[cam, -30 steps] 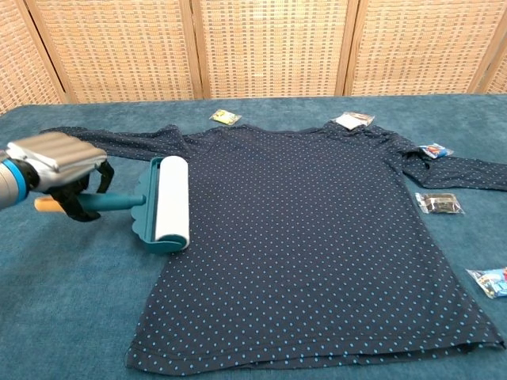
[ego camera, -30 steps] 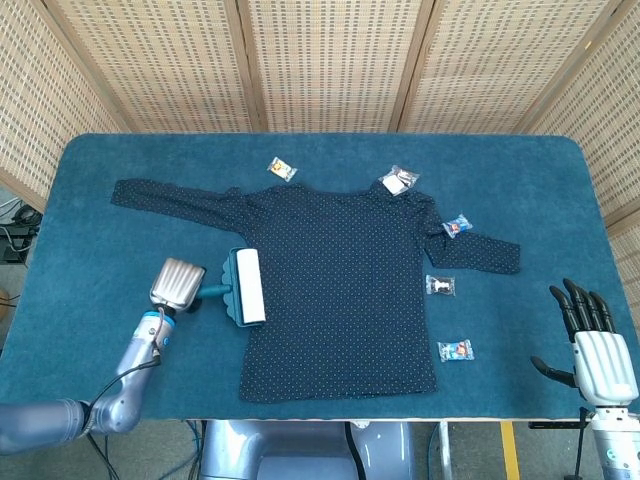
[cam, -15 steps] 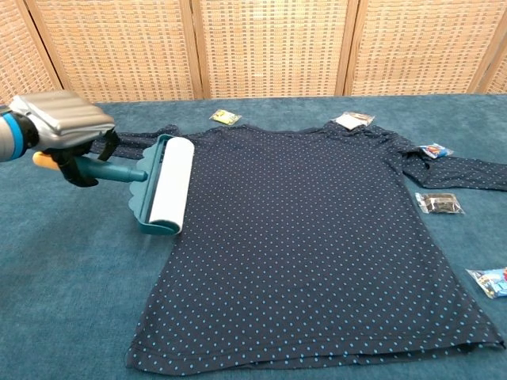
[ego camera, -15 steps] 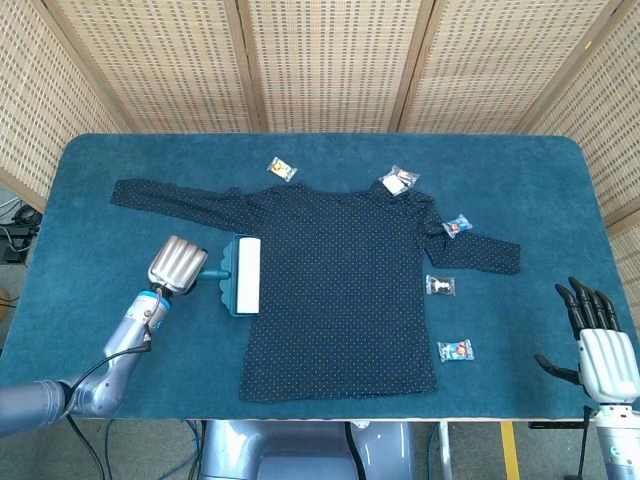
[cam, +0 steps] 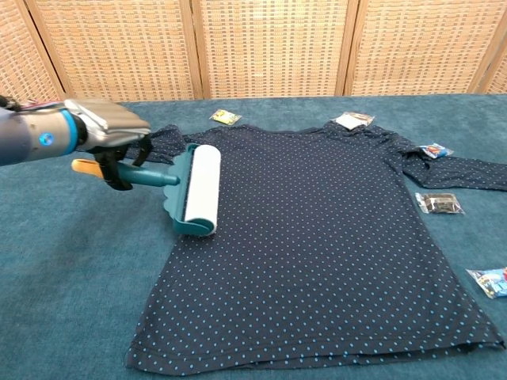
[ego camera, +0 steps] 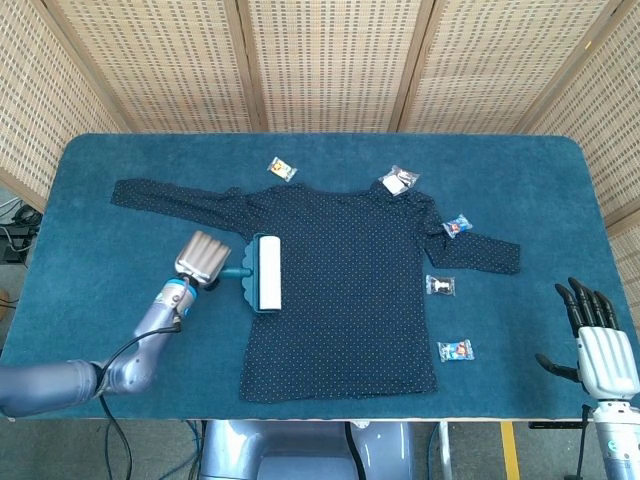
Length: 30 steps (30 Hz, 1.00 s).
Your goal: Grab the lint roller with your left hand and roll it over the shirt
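A dark navy dotted shirt (ego camera: 345,280) (cam: 317,237) lies flat on the blue table. My left hand (ego camera: 201,259) (cam: 107,131) grips the teal handle of the lint roller (ego camera: 264,273) (cam: 196,191), whose white roll rests on the shirt's left side near the sleeve. An orange handle tip sticks out behind the hand in the chest view. My right hand (ego camera: 596,340) hangs at the table's front right corner, fingers spread, holding nothing; the chest view does not show it.
Several small wrapped packets lie around the shirt: one by the collar (ego camera: 282,169), one at the right shoulder (ego camera: 400,180), others by the right sleeve (ego camera: 457,226) (ego camera: 440,286) (ego camera: 455,350). Wicker screens (ego camera: 320,60) stand behind the table.
My left hand has carried the roller rightward from the shirt's left edge onto the fabric. The right hand has barely moved.
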Each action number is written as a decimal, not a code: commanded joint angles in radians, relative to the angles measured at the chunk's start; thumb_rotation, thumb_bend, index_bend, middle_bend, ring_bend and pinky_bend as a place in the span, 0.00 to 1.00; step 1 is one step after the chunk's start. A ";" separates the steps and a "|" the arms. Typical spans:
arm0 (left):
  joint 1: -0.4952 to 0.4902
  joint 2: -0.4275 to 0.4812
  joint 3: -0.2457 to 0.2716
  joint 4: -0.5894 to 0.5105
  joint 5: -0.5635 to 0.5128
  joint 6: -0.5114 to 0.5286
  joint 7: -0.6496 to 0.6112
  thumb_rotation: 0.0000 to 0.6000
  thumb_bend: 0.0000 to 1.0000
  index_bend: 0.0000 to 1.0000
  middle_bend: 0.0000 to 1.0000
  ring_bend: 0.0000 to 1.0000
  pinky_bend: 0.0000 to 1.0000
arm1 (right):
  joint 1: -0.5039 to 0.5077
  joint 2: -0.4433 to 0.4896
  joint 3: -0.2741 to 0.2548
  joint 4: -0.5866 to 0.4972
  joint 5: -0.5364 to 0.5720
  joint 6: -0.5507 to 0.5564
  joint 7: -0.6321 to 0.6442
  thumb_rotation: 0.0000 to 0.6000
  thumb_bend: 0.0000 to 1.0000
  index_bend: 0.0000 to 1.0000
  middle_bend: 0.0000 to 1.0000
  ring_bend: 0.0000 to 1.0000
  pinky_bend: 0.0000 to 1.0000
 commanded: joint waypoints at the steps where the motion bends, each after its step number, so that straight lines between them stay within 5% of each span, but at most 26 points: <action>1: -0.044 -0.021 0.008 0.025 -0.046 -0.026 0.030 1.00 0.89 0.90 0.89 0.81 0.74 | 0.001 -0.001 0.001 0.003 0.004 -0.004 0.000 1.00 0.09 0.00 0.00 0.00 0.00; 18: -0.289 -0.043 0.069 0.025 -0.375 -0.066 0.178 1.00 0.89 0.90 0.89 0.81 0.73 | 0.010 -0.009 0.007 0.026 0.023 -0.028 0.026 1.00 0.09 0.00 0.00 0.00 0.00; 30: -0.463 -0.190 0.070 0.130 -0.539 -0.057 0.270 1.00 0.89 0.90 0.89 0.81 0.73 | 0.008 0.002 0.014 0.039 0.035 -0.034 0.085 1.00 0.09 0.00 0.00 0.00 0.00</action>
